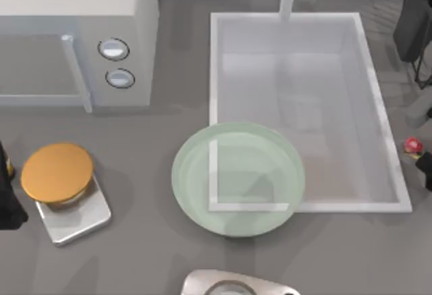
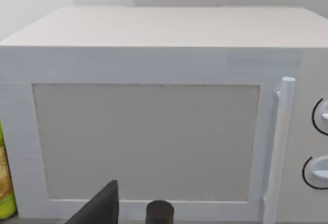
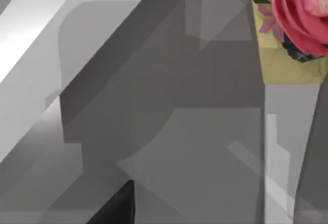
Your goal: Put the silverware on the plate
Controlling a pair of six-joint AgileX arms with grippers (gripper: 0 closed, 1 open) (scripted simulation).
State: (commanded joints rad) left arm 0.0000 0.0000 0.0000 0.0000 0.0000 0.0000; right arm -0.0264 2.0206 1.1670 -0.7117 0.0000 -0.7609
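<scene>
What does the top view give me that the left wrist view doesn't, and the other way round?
Top view alone: the plate lying over the sink's near-left corner, an orange disc on a steel base at the left, and a small red object at the right edge. Left wrist view alone: the microwave's door panel seen head-on, and a yellow-green object beside it. Both share: the microwave, its handle and two knobs.

White microwave (image 1: 77,38) top left; sink basin (image 1: 378,106) right; orange disc (image 1: 57,172) on steel base (image 1: 84,222); possibly flower (image 3: 297,14).
</scene>
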